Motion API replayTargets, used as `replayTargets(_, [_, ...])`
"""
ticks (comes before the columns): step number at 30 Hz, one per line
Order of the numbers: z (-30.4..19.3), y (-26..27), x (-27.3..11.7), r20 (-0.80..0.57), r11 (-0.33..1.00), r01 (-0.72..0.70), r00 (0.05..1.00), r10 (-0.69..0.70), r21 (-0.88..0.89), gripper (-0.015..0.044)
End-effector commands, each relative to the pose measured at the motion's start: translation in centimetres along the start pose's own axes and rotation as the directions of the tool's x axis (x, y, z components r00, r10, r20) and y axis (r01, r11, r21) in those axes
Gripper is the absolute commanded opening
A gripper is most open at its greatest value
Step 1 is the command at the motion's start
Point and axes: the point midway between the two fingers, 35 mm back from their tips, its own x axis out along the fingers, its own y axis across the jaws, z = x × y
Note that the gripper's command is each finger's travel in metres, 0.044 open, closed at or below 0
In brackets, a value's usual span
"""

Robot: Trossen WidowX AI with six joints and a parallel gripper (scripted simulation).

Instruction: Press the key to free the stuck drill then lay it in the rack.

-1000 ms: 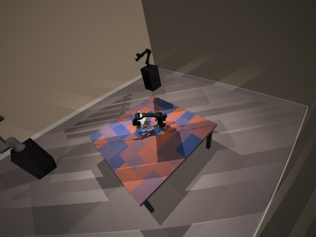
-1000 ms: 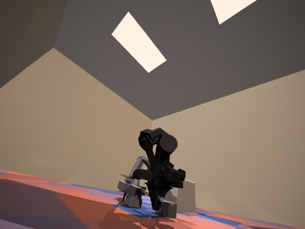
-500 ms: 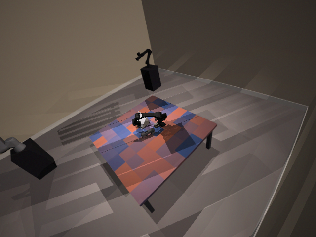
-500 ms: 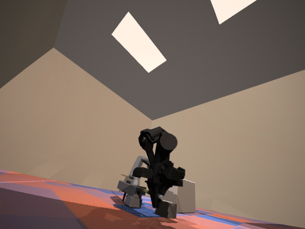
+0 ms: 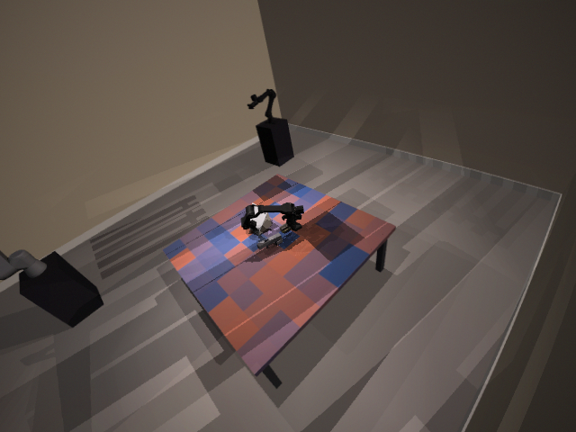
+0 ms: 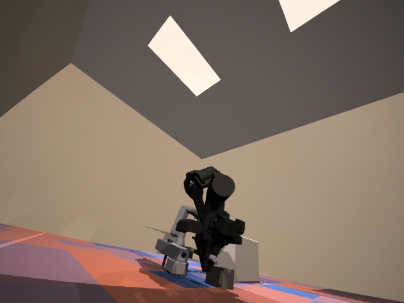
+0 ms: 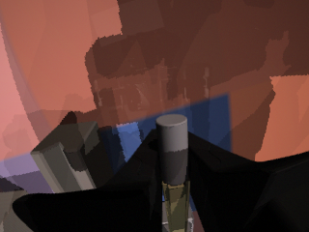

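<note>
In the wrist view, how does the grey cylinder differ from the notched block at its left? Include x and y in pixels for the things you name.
The grey cylinder (image 6: 213, 258) (image 7: 172, 137) is round; the notched block (image 6: 219, 275) (image 7: 50, 141) is angular.
The cylinder is held by the gripper (image 5: 294, 227) (image 6: 204, 269) (image 7: 165, 133); the block stands on the table (image 5: 274, 279) (image 6: 59, 261) (image 7: 159, 29), ungripped.
The cylinder's visible end is flat and plain; the block has a recess.
Both look greyish.

Drill (image 5: 284, 229) (image 6: 213, 258) (image 7: 173, 150): grey cylindrical end, olive-gold shaft; gripped by end effector (image 5: 294, 227) (image 6: 205, 267) (image 7: 174, 166), roughly level. Rack (image 6: 219, 276) (image 7: 89, 137), apparently: grey, notched block, set on counter (image 5: 279, 274) (image 6: 59, 261) (image 7: 203, 43) near drill.
</note>
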Motion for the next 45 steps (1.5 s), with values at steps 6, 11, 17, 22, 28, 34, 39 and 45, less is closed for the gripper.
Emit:
replayTargets(6, [0.0,0.0,-0.5,0.005,1.0,-0.002,1.0,0.002,0.004,0.0])
replayTargets(11, [0.0,0.0,-0.7,0.005,1.0,-0.002,1.0,0.002,0.004,0.0])
replayTargets(17, [0.0,0.0,-0.9,0.005,1.0,-0.002,1.0,0.002,0.004,0.0])
replayTargets(22, [0.0,0.0,-1.0,0.005,1.0,-0.002,1.0,0.002,0.004,0.0])
replayTargets(28, [0.0,0.0,-1.2,0.005,1.0,-0.002,1.0,0.002,0.004,0.0])
replayTargets(34, [0.0,0.0,-1.4,0.005,1.0,-0.002,1.0,0.002,0.004,0.0])
replayTargets(39, [0.0,0.0,-1.6,0.005,1.0,-0.002,1.0,0.002,0.004,0.0])
replayTargets(45, [0.0,0.0,-1.7,0.005,1.0,-0.002,1.0,0.002,0.004,0.0])
